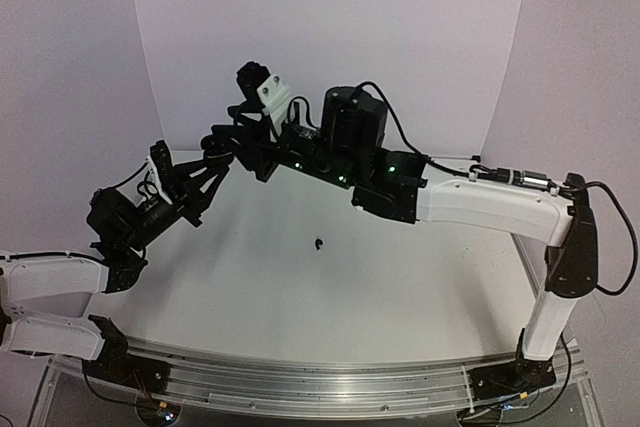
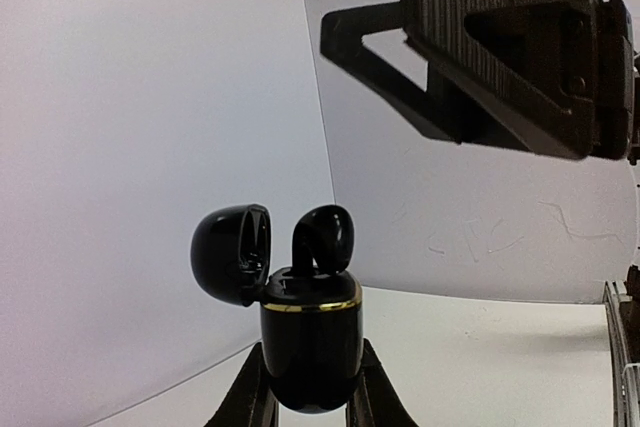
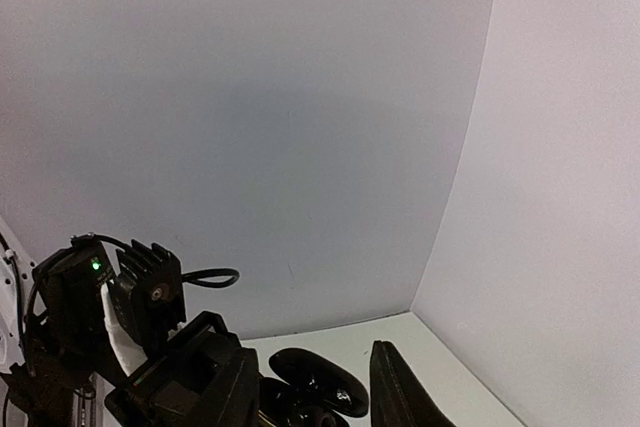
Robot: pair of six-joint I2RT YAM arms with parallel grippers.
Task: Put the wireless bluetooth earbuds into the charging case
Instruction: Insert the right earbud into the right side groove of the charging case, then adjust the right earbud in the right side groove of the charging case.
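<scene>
holding the case (image 2: 312, 342) upright, the left gripper (image 2: 310, 392) is clenched on its lower body, with the lid (image 2: 232, 252) swung open to one side of the case. a standing earbud (image 2: 325, 235), black, sits in a socket of the case, its head well proud of the gold band; it reads as entered but not pressed home. the right gripper (image 2: 345, 32) hovers above the case, apart from that bud, jaws released and carrying nothing. a loose earbud (image 1: 318, 244), also black, lies on the table (image 1: 420, 287), well in front of the case, toward the arm bases. progress estimate: first insertion nearly complete. remaining: seat the standing earbud, fetch the loose earbud, fill the second socket. no other buds or cases can be made out
</scene>
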